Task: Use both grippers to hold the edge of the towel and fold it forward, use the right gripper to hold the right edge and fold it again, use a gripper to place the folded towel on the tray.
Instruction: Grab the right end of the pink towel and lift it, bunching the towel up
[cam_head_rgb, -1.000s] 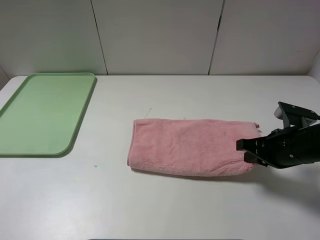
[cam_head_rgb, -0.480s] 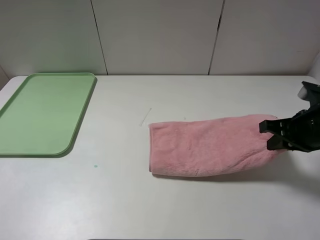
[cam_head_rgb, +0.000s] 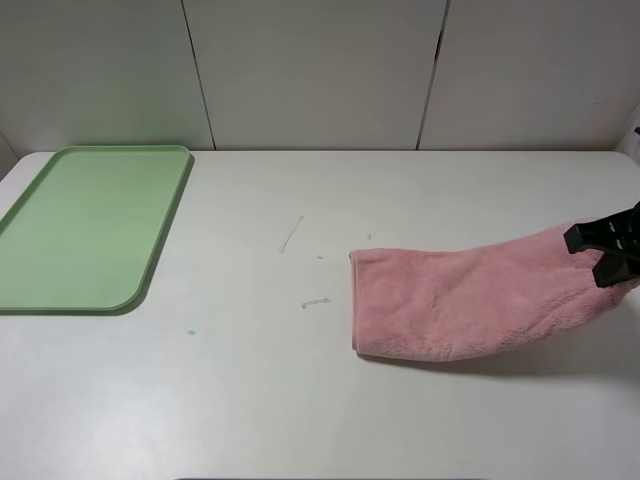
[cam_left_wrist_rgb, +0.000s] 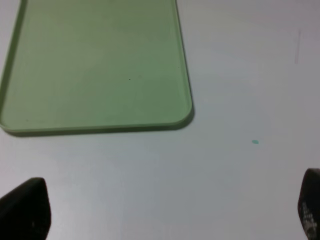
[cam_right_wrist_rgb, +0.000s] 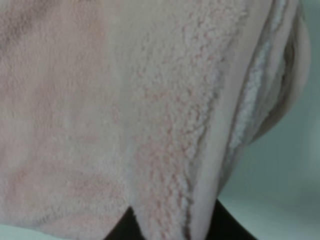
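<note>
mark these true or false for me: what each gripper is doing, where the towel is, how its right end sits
1. The right gripper is shut on the right end of the towel. True.
2. The towel lies on the tray. False: it is on the table, well to the right of the tray and apart from it.
3. The left gripper has its jaws wide open with nothing between them. True.
4. The towel's right end lies flat on the table. False: that end is raised off the table in the right gripper, while the left end rests on the table.
</note>
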